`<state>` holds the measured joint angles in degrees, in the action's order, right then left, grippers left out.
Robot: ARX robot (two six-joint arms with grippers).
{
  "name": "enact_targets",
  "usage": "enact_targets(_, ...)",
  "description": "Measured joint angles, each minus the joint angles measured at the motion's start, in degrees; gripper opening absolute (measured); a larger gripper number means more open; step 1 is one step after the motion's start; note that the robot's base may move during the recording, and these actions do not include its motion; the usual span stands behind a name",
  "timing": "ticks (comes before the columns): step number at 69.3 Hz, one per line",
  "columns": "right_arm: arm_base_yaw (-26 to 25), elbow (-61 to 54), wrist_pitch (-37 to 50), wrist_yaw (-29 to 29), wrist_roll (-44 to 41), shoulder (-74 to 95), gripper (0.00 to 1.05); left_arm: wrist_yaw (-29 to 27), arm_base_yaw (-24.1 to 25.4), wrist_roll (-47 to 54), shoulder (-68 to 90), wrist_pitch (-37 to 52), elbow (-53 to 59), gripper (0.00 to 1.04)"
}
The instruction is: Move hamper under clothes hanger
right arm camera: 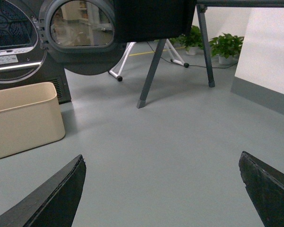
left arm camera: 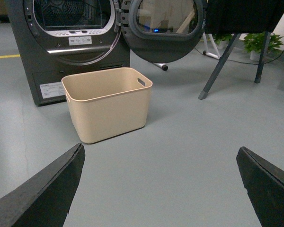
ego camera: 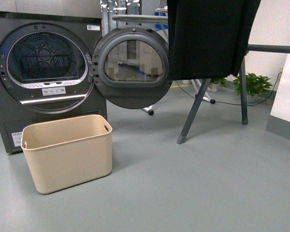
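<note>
Hamper (left arm camera: 106,101) stands well apart from left pincer (left arm camera: 160,147) and right pincer (right arm camera: 161,155).

Right gripper (right arm camera: 162,194) jaws spread wide over grey floor (right arm camera: 170,142). Hamper (right arm camera: 23,118) before dryer (right arm camera: 19,71), well apart from clothes hanger (right arm camera: 151,71) legs.

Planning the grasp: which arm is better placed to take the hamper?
Left, probably: the hamper stands left of centre, whole in the left wrist view, cut off in the right.
</note>
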<state>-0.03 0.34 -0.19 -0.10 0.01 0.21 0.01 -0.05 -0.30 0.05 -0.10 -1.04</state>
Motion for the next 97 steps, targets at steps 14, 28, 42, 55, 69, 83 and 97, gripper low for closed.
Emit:
enact_targets(14,0.0,0.0,-0.02,0.02,0.0,0.0,0.97,0.07,0.0,0.0,-0.02,0.02,0.0,0.98)
enact_targets(28,0.0,0.0,-0.04,0.02,0.0,0.0,0.97,0.02,0.0,0.0,0.0,0.02,0.0,0.98)
enact_targets(42,0.0,0.0,-0.04,-0.02,-0.02,0.0,0.97,0.02,0.0,-0.02,-0.04,0.0,0.0,0.98)
enact_targets(55,0.0,0.0,-0.02,-0.02,0.0,0.0,0.97,0.02,0.0,0.0,0.0,0.02,0.0,0.98)
enact_targets(69,0.0,0.0,-0.02,0.0,-0.02,0.0,0.97,0.02,0.0,0.0,-0.02,0.02,0.0,0.98)
enact_targets(83,0.02,0.02,0.0,0.0,0.0,0.04,0.97,0.17,0.0,0.0,0.07,0.0,0.0,0.98)
enact_targets(97,0.0,0.0,0.0,0.0,-0.02,0.02,0.97,0.02,0.0,0.0,-0.02,0.02,0.0,0.98)
